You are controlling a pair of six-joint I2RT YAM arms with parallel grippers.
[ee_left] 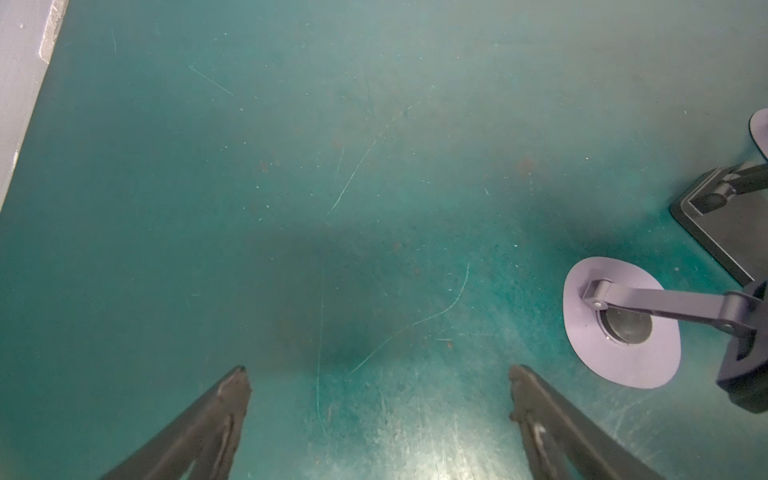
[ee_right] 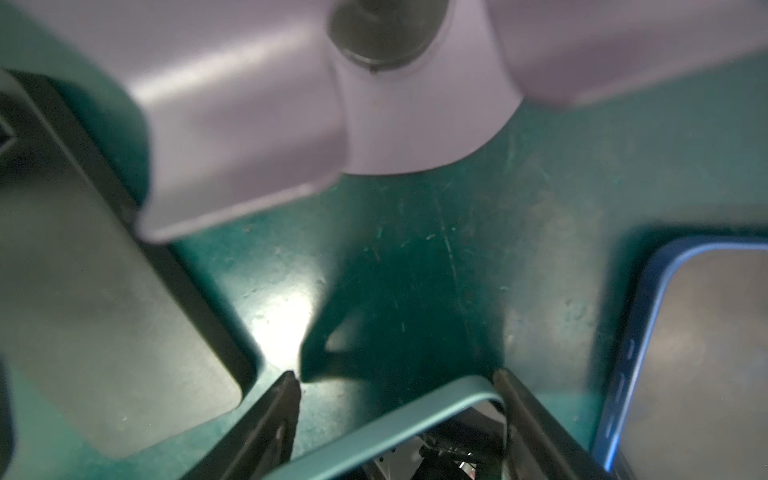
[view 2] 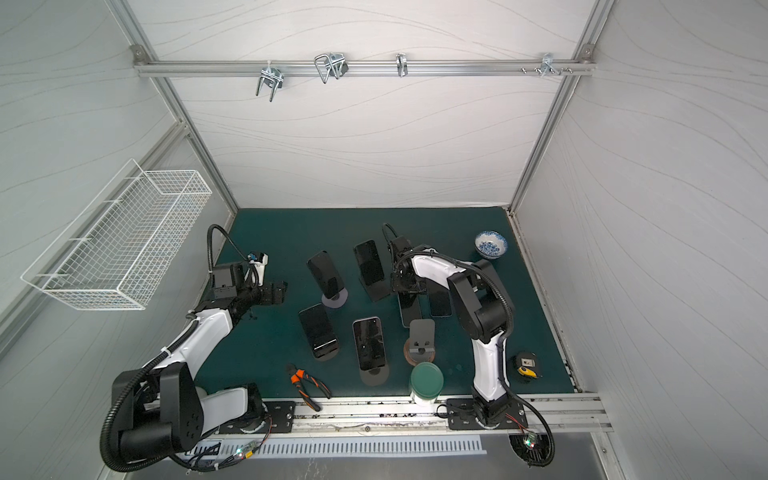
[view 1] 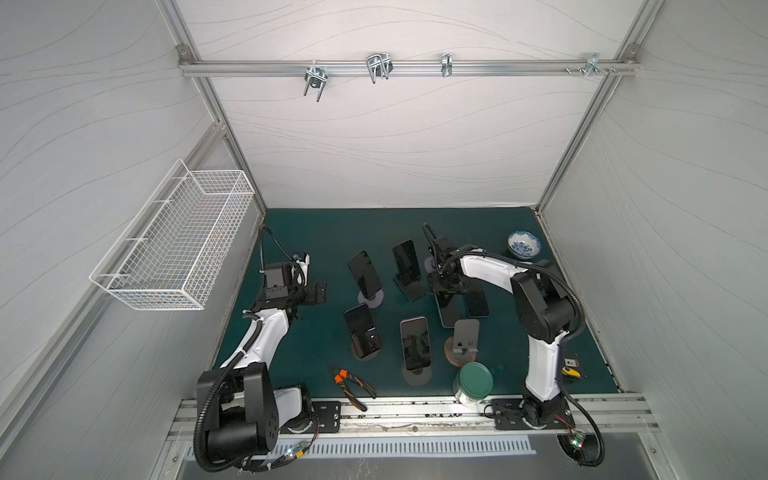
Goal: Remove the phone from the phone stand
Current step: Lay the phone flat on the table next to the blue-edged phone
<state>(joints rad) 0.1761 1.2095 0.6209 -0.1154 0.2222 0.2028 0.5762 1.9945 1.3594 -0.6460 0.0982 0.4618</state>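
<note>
A teal-rimmed phone (ee_right: 399,419) lies on the green mat (view 1: 316,232), seen in both top views just in front of my right gripper (view 1: 446,287). In the right wrist view its end sits askew between the fingers of the right gripper (ee_right: 395,376). The right finger touches its corner, and mat shows beside the left fingertip. Whether the grip holds does not show. The lilac phone stand (ee_right: 249,124) stands empty just beyond. My left gripper (ee_left: 378,374) hangs open over bare mat at the left (view 1: 318,293).
Several phones rest on stands mid-mat (view 1: 365,272) (view 1: 407,257) (view 1: 361,328) (view 1: 414,343). A blue phone (view 1: 477,301) lies flat beside the teal one. An empty grey stand (view 1: 465,332), green-lidded jar (view 1: 473,380), pliers (view 1: 351,384), bowl (view 1: 523,245) and tape measure (view 1: 571,371) sit around.
</note>
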